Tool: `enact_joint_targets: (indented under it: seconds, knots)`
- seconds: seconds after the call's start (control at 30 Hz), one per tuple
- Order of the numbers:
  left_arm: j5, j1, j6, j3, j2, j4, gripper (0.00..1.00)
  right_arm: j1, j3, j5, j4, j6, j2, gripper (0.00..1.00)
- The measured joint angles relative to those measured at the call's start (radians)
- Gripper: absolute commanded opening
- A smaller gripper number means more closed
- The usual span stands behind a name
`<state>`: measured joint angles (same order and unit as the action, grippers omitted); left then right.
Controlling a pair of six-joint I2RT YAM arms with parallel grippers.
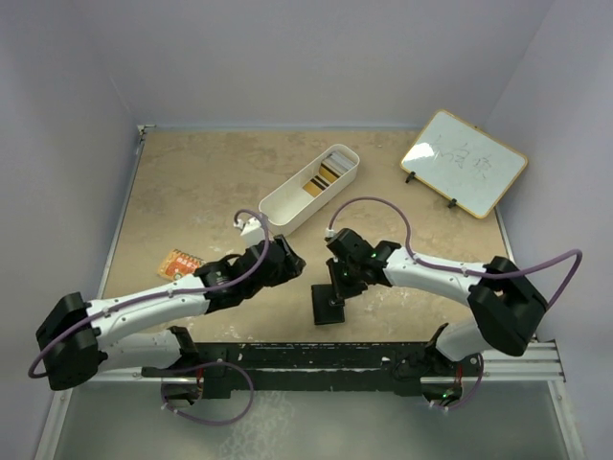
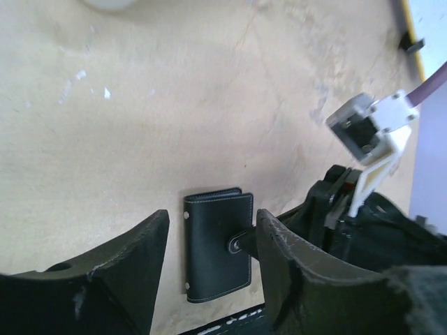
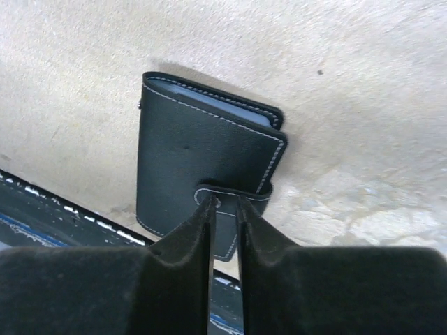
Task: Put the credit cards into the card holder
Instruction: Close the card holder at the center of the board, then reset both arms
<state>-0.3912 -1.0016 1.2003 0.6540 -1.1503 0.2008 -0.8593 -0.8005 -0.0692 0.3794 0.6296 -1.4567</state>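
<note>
One card holder (image 1: 328,304) is lying folded shut on the table (image 1: 192,182) at the near edge, between both arms. Right fingers (image 3: 181,237) are standing nearly pressed together, thin slit between, tips at the snap tab (image 3: 244,192), likely having just pressed it shut; whether the tab is being pinched cannot be told. Left fingers (image 2: 133,272) are hanging spread and empty just left of it, well above the table. Credit cards (image 1: 330,171) are sitting in the far white tray (image 1: 287,196).
</note>
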Motion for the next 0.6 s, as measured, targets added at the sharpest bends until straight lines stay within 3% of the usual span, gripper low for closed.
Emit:
enact_joint_targets:
  seconds: [0.17,0.27,0.37,0.6]
  knots:
    - [-0.112,0.000,-0.063,0.150,0.090,0.189,0.60,0.001,-0.050,0.063,0.071,-0.004,0.053,0.44]
    - [-0.163,0.000,-0.100,0.233,0.139,0.270,0.64,0.001,-0.123,0.101,0.117,-0.002,0.126,0.75]
    - [-0.201,0.000,-0.135,0.305,0.185,0.341,0.67,0.001,-0.193,0.140,0.132,-0.004,0.202,0.98]
    - [-0.221,0.000,-0.208,0.358,0.305,0.404,0.69,0.001,-0.247,0.250,0.146,-0.004,0.365,1.00]
